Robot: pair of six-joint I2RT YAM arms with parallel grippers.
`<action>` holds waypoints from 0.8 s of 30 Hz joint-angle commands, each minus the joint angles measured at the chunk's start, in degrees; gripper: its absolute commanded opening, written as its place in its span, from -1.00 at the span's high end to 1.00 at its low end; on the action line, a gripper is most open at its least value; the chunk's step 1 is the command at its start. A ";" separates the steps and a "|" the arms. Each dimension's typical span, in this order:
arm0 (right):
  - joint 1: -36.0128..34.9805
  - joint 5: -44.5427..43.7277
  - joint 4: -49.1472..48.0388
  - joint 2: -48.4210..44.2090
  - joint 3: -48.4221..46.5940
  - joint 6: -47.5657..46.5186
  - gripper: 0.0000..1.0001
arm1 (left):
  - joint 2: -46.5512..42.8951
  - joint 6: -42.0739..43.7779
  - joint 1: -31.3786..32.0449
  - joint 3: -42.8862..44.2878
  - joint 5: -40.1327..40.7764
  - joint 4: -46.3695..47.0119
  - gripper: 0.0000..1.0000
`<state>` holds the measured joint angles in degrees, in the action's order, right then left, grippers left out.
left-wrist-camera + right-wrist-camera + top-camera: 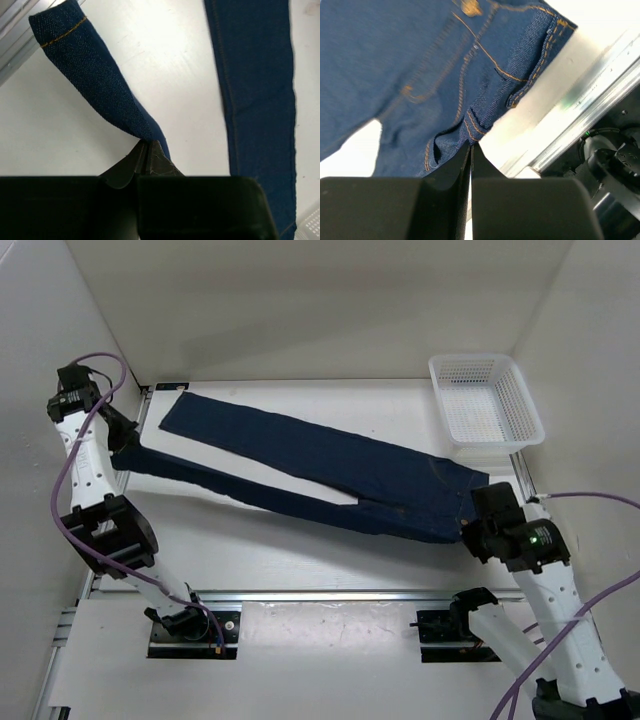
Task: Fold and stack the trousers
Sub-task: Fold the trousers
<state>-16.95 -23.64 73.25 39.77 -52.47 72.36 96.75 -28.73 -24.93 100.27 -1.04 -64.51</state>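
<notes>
Your left gripper (147, 150) was clamped on one leg of the trousers (330, 475) near its hem. Your right gripper (471, 147) pinched the waist edge. The trousers lay stretched diagonally across the table (300, 570), waist end near the basket (487, 405).

One pair of trousers (330, 460), centre. One basket (488, 452), two o'clock. One table (300, 560). Two arms: left arm (85, 465) at nine o'clock, right arm (560, 595) at five. Two grippers: left gripper (147, 145), right gripper (471, 145).
</notes>
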 commanded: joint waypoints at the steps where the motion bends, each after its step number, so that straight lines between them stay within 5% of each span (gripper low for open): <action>1: 0.08 -11.67 4.18 3.38 -7.99 -3.00 1.00 | 1.15 0.69 -0.38 6.16 3.67 2.20 0.79; 16: 0.60 -20.30 -10.41 27.88 -16.70 -11.89 1.00 | 27.51 1.66 6.73 38.74 3.15 0.00 0.79; 24: 4.64 -20.48 -17.26 36.69 -20.65 -17.33 1.00 | 36.57 1.66 8.40 45.80 3.15 3.50 0.79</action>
<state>-14.79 -36.51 56.99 75.13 -70.00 59.51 133.91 -27.70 -15.66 142.32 -2.55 -67.35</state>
